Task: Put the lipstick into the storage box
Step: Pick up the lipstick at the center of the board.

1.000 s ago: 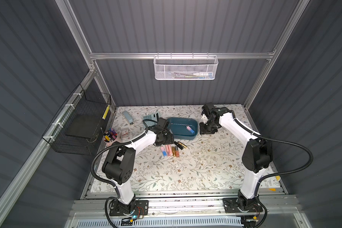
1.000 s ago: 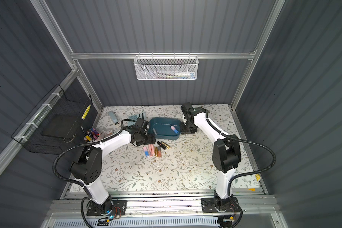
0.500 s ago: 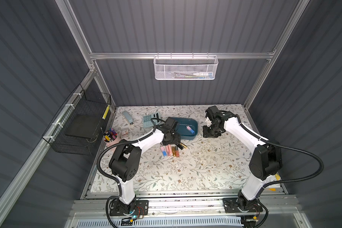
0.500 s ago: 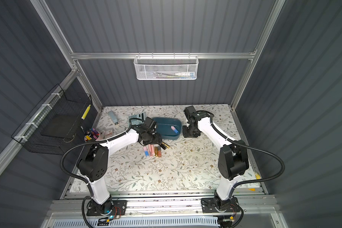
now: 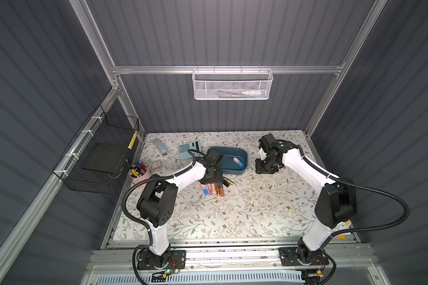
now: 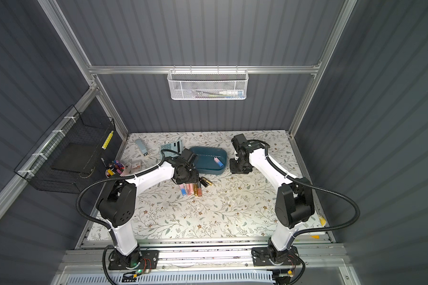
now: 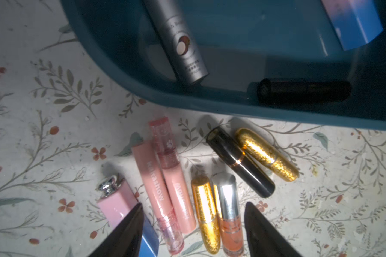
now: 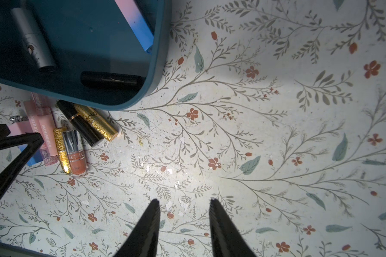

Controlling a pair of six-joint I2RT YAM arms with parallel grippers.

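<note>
The left gripper (image 6: 186, 182) hangs over lipsticks (image 6: 192, 189) lying just beside the storage box (image 6: 208, 161).

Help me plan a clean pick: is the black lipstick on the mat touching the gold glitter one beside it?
Touching. The left wrist view shows the black lipstick lying against the gold glitter lipstick, their sides meeting with no gap.

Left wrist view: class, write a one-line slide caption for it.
Open left gripper poised over a row of lipsticks beside the teal storage box, which holds three items.
</note>
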